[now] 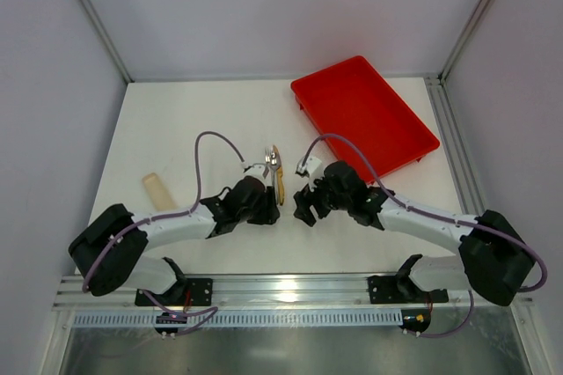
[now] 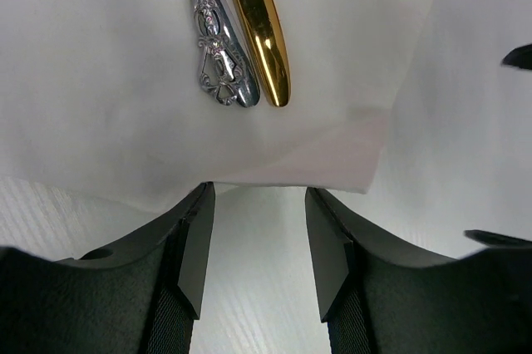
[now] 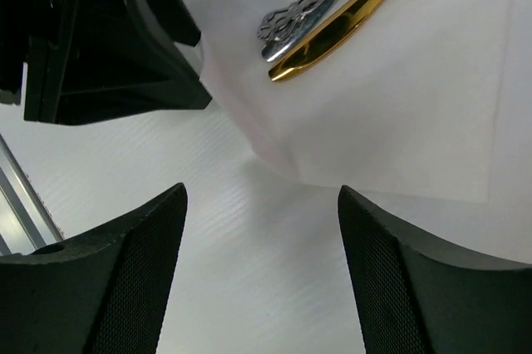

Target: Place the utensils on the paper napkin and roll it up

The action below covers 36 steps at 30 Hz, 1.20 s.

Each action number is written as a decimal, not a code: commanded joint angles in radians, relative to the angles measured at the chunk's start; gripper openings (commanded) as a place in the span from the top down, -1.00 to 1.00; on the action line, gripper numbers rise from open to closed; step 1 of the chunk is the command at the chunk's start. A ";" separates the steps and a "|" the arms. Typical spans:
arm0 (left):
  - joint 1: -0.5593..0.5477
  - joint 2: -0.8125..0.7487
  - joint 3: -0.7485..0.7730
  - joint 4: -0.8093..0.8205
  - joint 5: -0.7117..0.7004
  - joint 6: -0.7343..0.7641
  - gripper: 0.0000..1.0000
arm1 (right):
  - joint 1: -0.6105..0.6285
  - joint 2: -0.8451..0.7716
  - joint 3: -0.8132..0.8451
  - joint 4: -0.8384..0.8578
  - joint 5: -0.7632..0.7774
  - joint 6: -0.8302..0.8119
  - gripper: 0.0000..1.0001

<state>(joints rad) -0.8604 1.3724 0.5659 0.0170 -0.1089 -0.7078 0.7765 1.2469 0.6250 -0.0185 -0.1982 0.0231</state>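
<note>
Utensils [image 2: 264, 38] are lying on the paper napkin [image 2: 100, 80] on the white table [image 1: 176, 120], a red tray [image 1: 361, 115] sitting back right. My left gripper [image 2: 258, 196] and right gripper [image 3: 262, 196] are gaping, holding nothing.

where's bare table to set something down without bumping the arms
Bare table: far left, between the back wall and the tan stick, across to the red tray. Crowded: the centre, where the left gripper and right gripper meet at the near edge of the napkin, by the utensils.

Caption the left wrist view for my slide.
Open left pincer at edge of paper napkin, silver and gold utensils side by side on it.
</note>
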 commanded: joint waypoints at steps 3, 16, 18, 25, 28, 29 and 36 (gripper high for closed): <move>0.006 0.022 0.043 0.003 -0.035 -0.028 -0.03 | -0.005 0.117 0.051 0.067 -0.196 -0.193 -0.41; 0.006 0.008 0.034 -0.014 -0.072 -0.038 -0.03 | 0.009 0.246 0.067 0.230 -0.219 -0.169 -0.21; 0.008 -0.001 0.031 -0.037 -0.081 -0.038 -0.03 | 0.017 0.256 0.070 0.241 -0.198 -0.170 -0.18; 0.009 -0.038 0.023 -0.048 -0.104 -0.041 -0.04 | 0.044 0.316 0.119 0.221 -0.164 -0.176 -0.07; 0.009 -0.055 0.019 -0.055 -0.113 -0.048 -0.04 | 0.059 0.335 0.134 0.224 -0.145 -0.167 0.14; 0.009 -0.062 0.015 -0.061 -0.120 -0.050 -0.04 | 0.066 0.336 0.137 0.223 -0.142 -0.164 0.27; 0.026 -0.203 -0.012 -0.196 -0.232 -0.104 -0.02 | 0.087 0.333 0.168 0.235 -0.103 -0.103 0.88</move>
<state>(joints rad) -0.8497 1.2419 0.5690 -0.1131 -0.2428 -0.7769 0.8547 1.5852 0.7456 0.1581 -0.3302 -0.1036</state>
